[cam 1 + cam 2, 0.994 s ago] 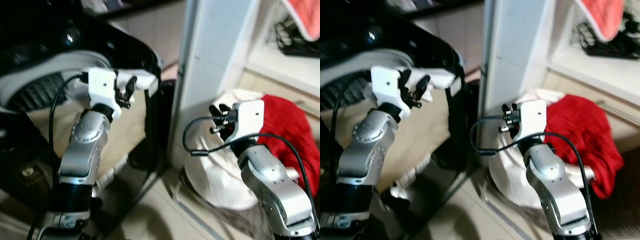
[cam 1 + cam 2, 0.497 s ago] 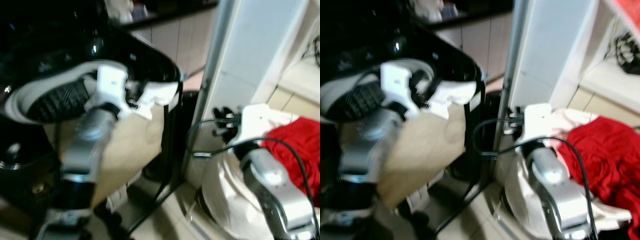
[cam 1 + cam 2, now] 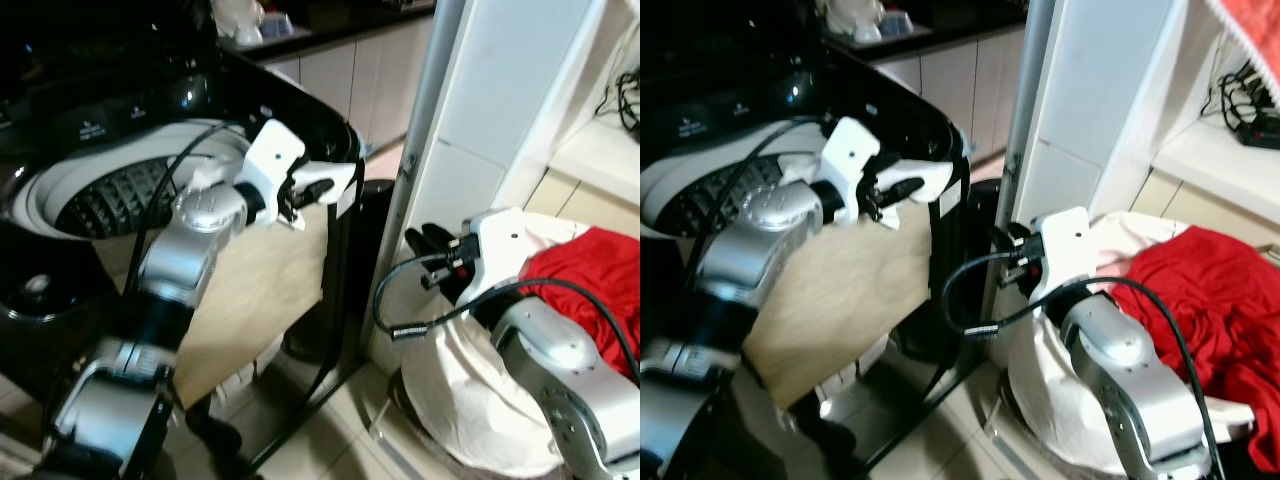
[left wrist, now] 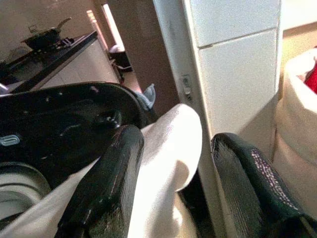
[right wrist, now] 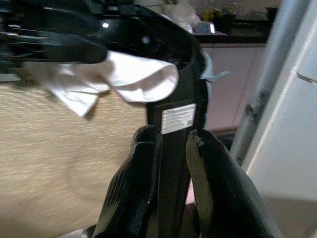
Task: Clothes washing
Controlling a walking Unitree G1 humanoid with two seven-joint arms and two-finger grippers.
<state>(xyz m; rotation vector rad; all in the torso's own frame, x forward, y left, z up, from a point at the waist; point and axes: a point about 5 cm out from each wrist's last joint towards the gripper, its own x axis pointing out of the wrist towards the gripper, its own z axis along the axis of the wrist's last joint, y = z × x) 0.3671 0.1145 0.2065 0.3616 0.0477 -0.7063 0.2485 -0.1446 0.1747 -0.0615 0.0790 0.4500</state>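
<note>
While the head views take in the whole laundry corner, each wrist view gives only a close look past its own fingers.

Head views: the black top-loading washing machine (image 3: 150,130) with its round white-rimmed drum opening sits at upper left; the white cloth laundry bag (image 3: 470,400) holding a red garment (image 3: 590,290) sits at lower right, beside a white pillar (image 3: 500,110).

Left wrist view: it shows what the head views hide, namely that the white garment (image 4: 163,163) passes between the two black fingers (image 4: 106,193) with bare space beside the far finger.

Right wrist view: it shows the machine's corner with a white label (image 5: 178,118) straight ahead of the claw.

Left gripper (image 3: 318,190): centre of the left eye frame, over the machine's right front corner; jaws spread wide around the white garment, not pinched onto it.

Right gripper (image 3: 432,250): right of centre, in front of the bag; fingers close together with a narrow gap, holding nothing.

White garment: draped over the machine's rim, lying between and beyond the left claw's fingers; well apart from the right claw.

Long axis: it runs along the left fingers, its rounded end pointing toward the pillar.

Tan sheet (image 3: 250,300): hangs down the machine's front, below the left claw.
</note>
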